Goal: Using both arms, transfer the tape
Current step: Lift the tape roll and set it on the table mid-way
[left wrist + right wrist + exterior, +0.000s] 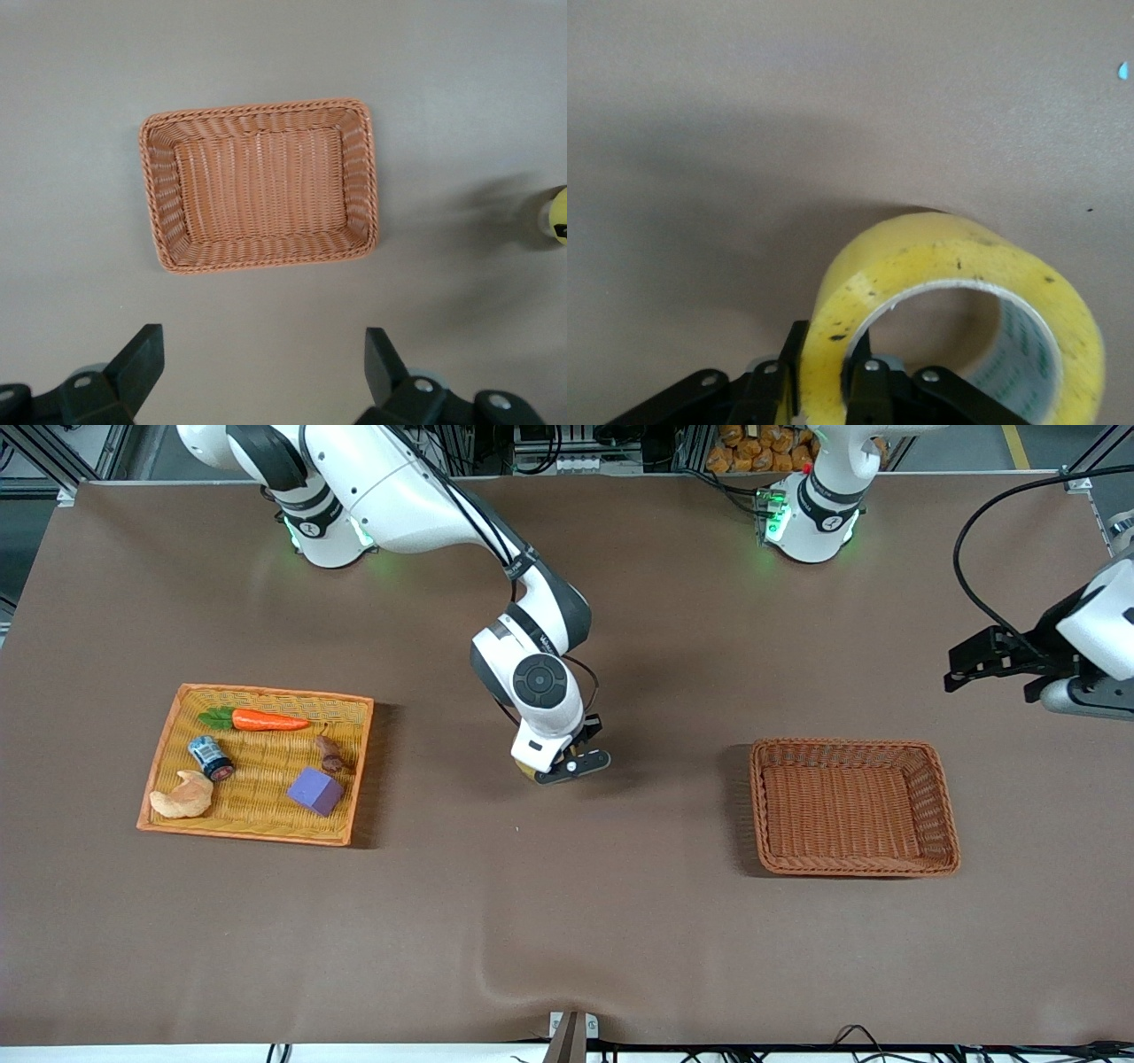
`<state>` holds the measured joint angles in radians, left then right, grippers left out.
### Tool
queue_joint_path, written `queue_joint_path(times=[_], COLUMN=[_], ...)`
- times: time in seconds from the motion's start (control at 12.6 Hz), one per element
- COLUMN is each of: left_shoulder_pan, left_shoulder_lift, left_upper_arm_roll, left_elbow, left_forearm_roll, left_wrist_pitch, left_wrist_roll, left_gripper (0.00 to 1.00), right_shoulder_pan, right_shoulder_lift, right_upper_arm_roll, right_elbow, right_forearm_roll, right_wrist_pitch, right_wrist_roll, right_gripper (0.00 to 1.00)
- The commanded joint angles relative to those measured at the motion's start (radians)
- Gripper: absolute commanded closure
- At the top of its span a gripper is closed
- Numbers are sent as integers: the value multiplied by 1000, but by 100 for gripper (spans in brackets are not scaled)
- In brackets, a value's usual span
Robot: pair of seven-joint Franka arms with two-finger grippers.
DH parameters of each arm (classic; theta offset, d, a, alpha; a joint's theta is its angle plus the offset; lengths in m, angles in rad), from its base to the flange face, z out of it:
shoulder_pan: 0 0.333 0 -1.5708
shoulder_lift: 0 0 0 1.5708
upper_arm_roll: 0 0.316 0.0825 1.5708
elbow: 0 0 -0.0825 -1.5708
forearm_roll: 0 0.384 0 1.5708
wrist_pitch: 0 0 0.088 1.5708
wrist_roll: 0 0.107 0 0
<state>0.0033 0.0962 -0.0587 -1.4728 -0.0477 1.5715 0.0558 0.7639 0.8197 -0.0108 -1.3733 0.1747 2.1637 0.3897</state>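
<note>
The yellow tape roll [957, 266] lies flat in the right wrist view, with my right gripper [828, 367] shut on its wall, one finger outside and one inside the ring. In the front view the right gripper [567, 766] is low over the middle of the table, and only a sliver of the tape [525, 771] shows under the hand. The tape also shows at the edge of the left wrist view [558, 217]. My left gripper [961, 673] is open and empty, held high at the left arm's end of the table; its fingers [142, 359] frame bare cloth.
An empty brown wicker basket [943, 806] lies toward the left arm's end and shows in the left wrist view [359, 177]. An orange tray [164, 753] toward the right arm's end holds a carrot [266, 720], a purple cube [314, 791], a croissant [183, 797] and a small can [211, 757].
</note>
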Motion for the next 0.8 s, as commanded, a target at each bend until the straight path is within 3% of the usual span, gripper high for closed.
queue_joint_path(times=[0.0, 0.08, 0.16, 0.56, 0.72], left_shoulder_pan=[-2, 1, 7, 0, -2], left_shoulder_lift=[29, 95, 92, 77, 53], left_upper_arm_roll=[-6, -6, -7, -15, -74], left_elbow=[-12, 8, 9, 9, 9], left_forearm_roll=[-26, -18, -15, -29, -24], left_wrist_pitch=[-13, -21, -21, -85, -134], left_wrist_roll=[9, 12, 7, 3, -1], left_gripper=[0, 0, 0, 0, 0], right_shoulder_pan=[-8, -9, -11, -236, -285], right_shoulder_lift=[-13, -37, -63, -313, -397], right_upper_arm_roll=[-11, -11, -17, -26, -37], right_elbow=[42, 42, 42, 25, -21], right_forearm_roll=[14, 17, 17, 9, -15], right_wrist_pitch=[-28, -33, -71, -307, -332], right_wrist_roll=[20, 18, 18, -22, -32], right_gripper=[24, 4, 0, 0, 0])
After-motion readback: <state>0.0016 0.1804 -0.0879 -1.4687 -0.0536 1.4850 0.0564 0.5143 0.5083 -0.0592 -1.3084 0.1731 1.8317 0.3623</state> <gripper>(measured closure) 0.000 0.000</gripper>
